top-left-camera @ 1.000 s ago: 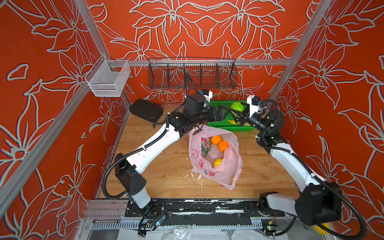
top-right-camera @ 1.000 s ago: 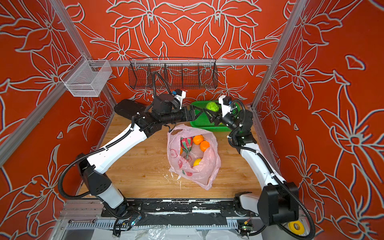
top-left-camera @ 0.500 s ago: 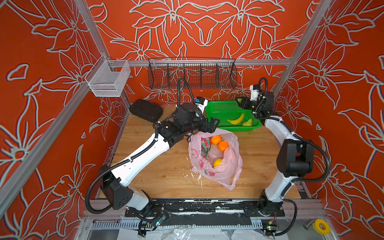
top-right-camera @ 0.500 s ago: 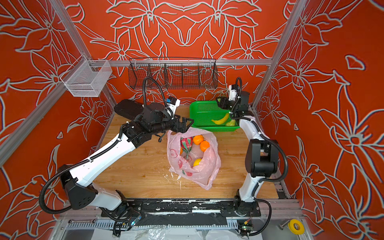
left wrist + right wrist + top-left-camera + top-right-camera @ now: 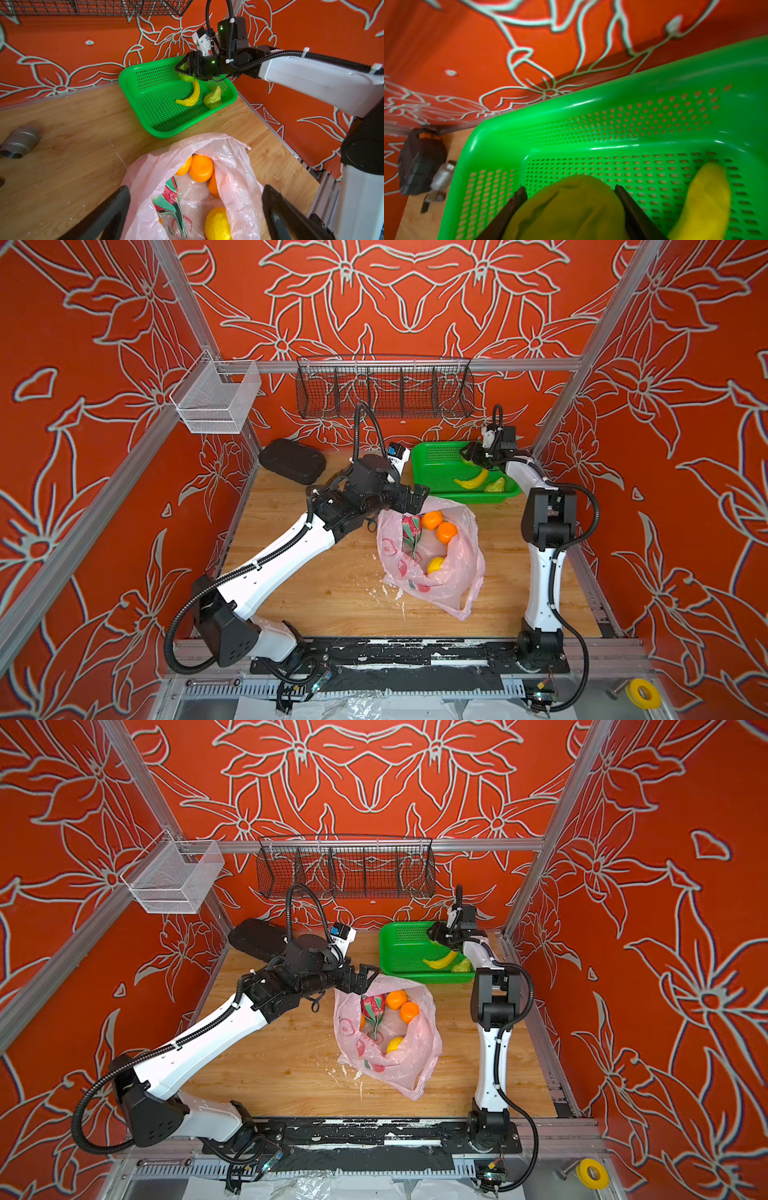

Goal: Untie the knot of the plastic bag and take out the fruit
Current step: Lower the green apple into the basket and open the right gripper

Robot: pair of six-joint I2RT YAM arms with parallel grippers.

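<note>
The pale pink plastic bag (image 5: 432, 585) (image 5: 390, 1052) lies open-mouthed on the wooden table; no knot shows. Inside it lie fruit: at least three oranges (image 5: 433, 519) (image 5: 201, 168), a pink-and-green dragon fruit (image 5: 411, 531) (image 5: 168, 197) and a yellow one (image 5: 435, 565) (image 5: 217, 224). My left gripper (image 5: 415, 497) (image 5: 365, 977) (image 5: 196, 188) hangs open just over the bag's far left mouth, a finger on each side. My right gripper (image 5: 471, 456) (image 5: 436, 934) (image 5: 184, 70) (image 5: 569, 188) is shut on a green fruit (image 5: 566, 207) (image 5: 187, 77), low over the far right of the green basket (image 5: 436, 460) (image 5: 128, 83) (image 5: 571, 108).
In the basket lie a yellow banana (image 5: 471, 481) (image 5: 192, 97) (image 5: 704, 197) and another green fruit (image 5: 494, 485) (image 5: 213, 97). A black case (image 5: 293, 460) sits back left, with a metal fitting (image 5: 18, 142) near it. A wire rack (image 5: 384, 387) and a white mesh bin (image 5: 214, 400) hang on the walls.
My right arm has reached the green fruit at the basket's far right and now grips it. My left gripper has drawn back from the basket to the bag's mouth, still open.
</note>
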